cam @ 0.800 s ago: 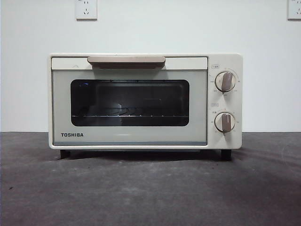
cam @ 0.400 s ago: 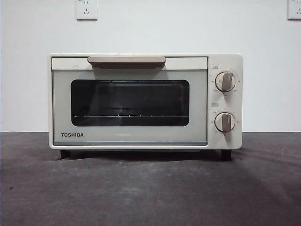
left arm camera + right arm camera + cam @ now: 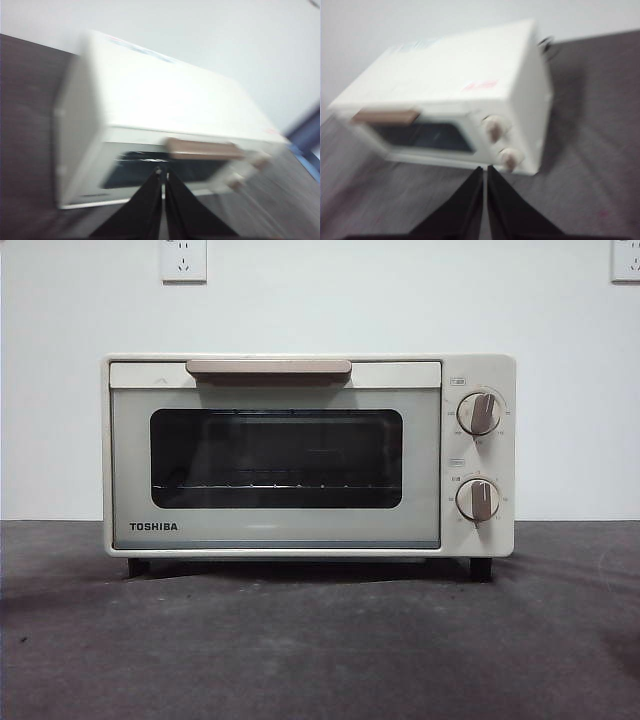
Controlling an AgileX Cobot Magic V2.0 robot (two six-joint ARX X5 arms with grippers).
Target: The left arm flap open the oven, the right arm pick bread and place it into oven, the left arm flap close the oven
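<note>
Plain white wall (image 3: 400, 300) behind, evenly lit, without shadows or marks. Two white power sockets high up: one (image 3: 183, 260) toward the left, another (image 3: 626, 260) cut by the right edge. Below, dark grey matte surface (image 3: 320, 650), slightly mottled, meeting the wall in a straight line.

The oven (image 3: 308, 455) stands centred on the surface (image 3: 320, 640), its back near the wall (image 3: 400, 300). Its handle (image 3: 268, 368) runs along the door's top; two knobs (image 3: 479, 413) sit stacked at right.
</note>
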